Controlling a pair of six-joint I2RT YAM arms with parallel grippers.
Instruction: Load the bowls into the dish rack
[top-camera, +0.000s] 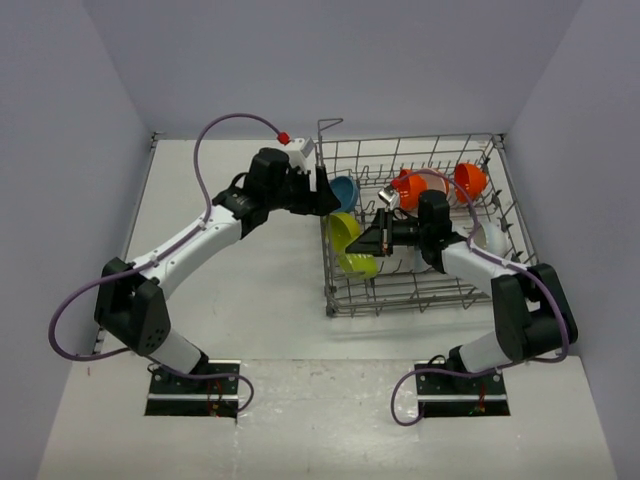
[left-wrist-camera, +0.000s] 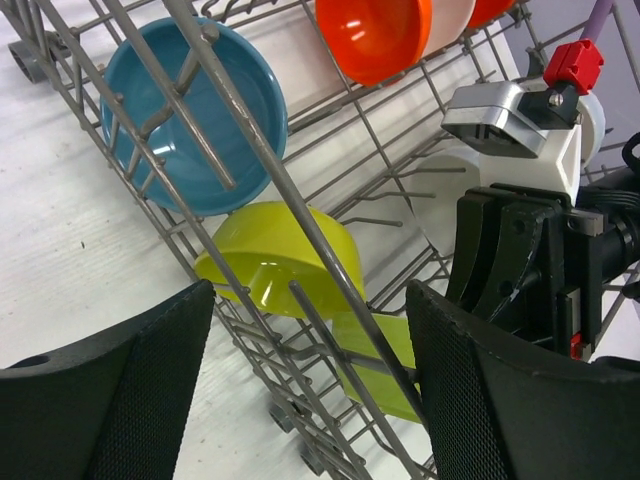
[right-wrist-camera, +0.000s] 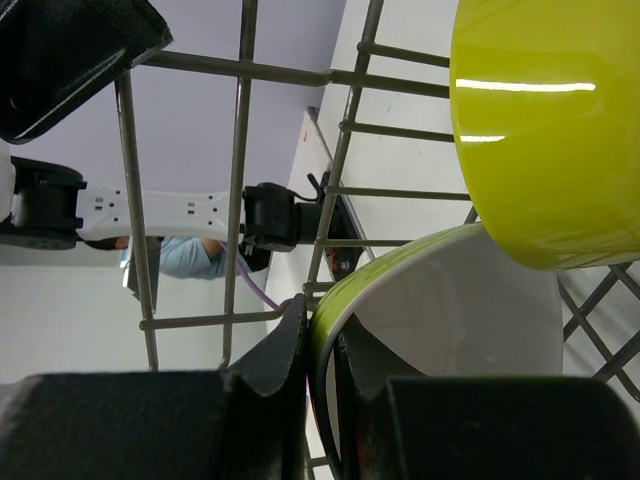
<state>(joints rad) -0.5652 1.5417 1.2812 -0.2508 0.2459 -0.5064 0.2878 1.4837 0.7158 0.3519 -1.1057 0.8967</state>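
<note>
Right gripper (top-camera: 368, 245) seating a green-rimmed bowl (top-camera: 358, 265) in the dish rack (top-camera: 420, 303)
Top view, centre: rim pinched, bowl low inside the rack — left wrist: left gripper (left-wrist-camera: 310, 320) spread, astride the rack's side wires — right wrist: lower it on edge, clear of the yellow-green bowl (right-wrist-camera: 540, 130) at upper right

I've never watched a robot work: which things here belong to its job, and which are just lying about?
Job: dish rack; blue bowl; yellow-green bowl; orange bowl; second orange bowl; white bowl; green-and-white bowl, pinched by the right fingers.
Just there: table; purple cable.
</note>
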